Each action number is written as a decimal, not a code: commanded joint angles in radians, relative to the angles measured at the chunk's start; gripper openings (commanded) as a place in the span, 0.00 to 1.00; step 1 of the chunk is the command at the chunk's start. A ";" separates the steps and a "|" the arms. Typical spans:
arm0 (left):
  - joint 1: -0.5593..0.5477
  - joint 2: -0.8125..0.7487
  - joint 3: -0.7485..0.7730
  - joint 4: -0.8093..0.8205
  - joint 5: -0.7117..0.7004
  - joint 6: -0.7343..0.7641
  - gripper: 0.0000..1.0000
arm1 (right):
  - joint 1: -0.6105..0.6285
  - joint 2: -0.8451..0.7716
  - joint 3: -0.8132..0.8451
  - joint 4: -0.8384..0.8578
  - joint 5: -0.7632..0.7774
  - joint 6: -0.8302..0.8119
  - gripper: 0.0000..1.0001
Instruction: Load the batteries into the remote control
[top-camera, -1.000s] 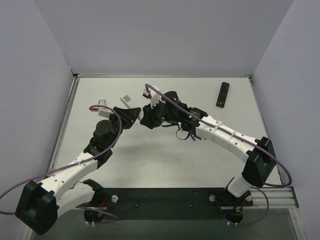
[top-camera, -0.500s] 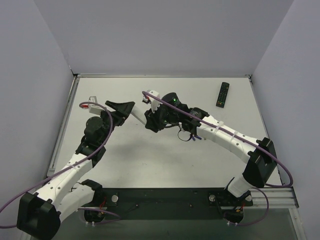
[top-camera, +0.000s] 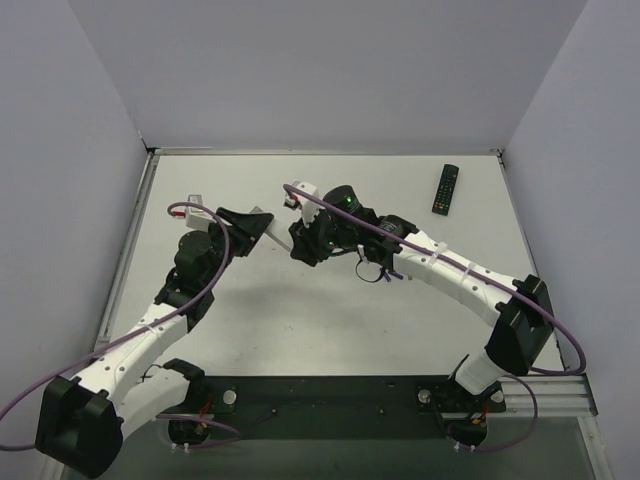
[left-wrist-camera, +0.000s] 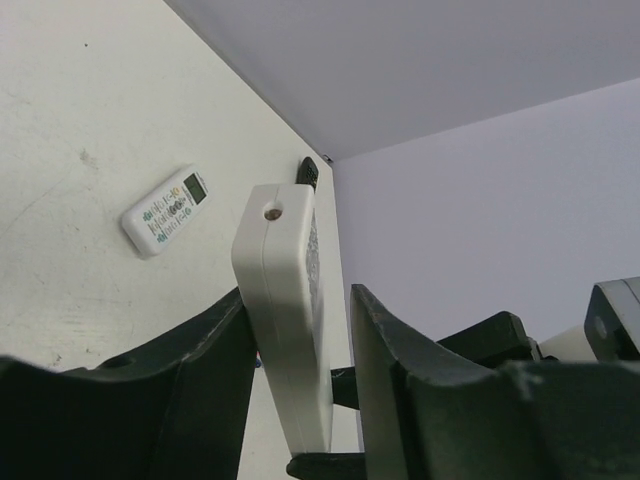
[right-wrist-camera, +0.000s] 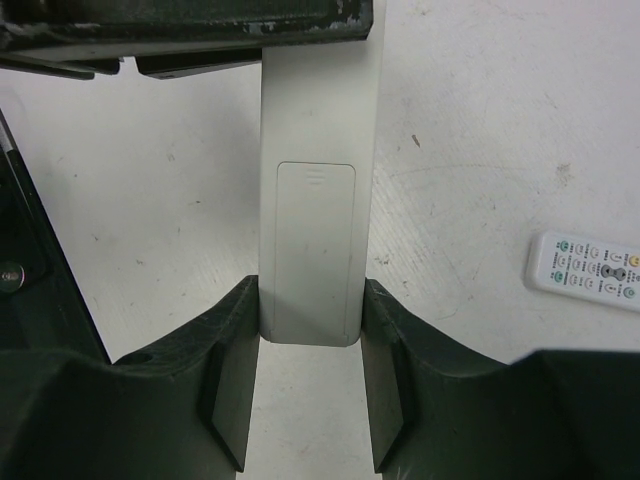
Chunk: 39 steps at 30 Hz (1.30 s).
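Note:
The slim white remote control (right-wrist-camera: 315, 230) hangs in the air between my two grippers, its back cover facing the right wrist camera. It shows as a short white strip in the top view (top-camera: 278, 232). My right gripper (right-wrist-camera: 311, 285) is shut on one end, both fingers pressed to its sides; it is at the table's middle in the top view (top-camera: 298, 240). My left gripper (left-wrist-camera: 300, 292) straddles the other end (left-wrist-camera: 285, 290). Its left finger touches the remote and a gap shows at its right finger. It is also in the top view (top-camera: 255, 228). The green batteries are out of view.
A wider white remote with a display (left-wrist-camera: 165, 210) lies on the table beyond the grippers, also in the right wrist view (right-wrist-camera: 590, 272). A black remote (top-camera: 445, 188) lies at the far right. Small blue-purple items (top-camera: 388, 274) lie under the right arm. Walls bound the table.
The left gripper drew back up and left from the right gripper, then came a little down and right onto the remote's end. The right gripper kept hold of the remote and hardly moved.

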<state>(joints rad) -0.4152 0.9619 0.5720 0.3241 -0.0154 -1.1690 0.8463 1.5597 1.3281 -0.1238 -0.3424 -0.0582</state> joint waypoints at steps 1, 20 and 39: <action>0.003 0.023 0.002 0.093 0.015 -0.015 0.43 | 0.008 -0.035 0.034 0.033 -0.055 -0.019 0.00; -0.040 0.084 -0.178 0.584 -0.089 -0.089 0.00 | -0.185 -0.063 -0.182 0.479 -0.262 0.736 0.69; -0.082 0.132 -0.146 0.702 -0.155 -0.120 0.00 | -0.225 -0.003 -0.221 0.612 -0.342 0.894 0.51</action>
<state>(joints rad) -0.4866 1.0927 0.3893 0.9333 -0.1528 -1.2949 0.6338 1.5524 1.1103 0.4168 -0.6456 0.8204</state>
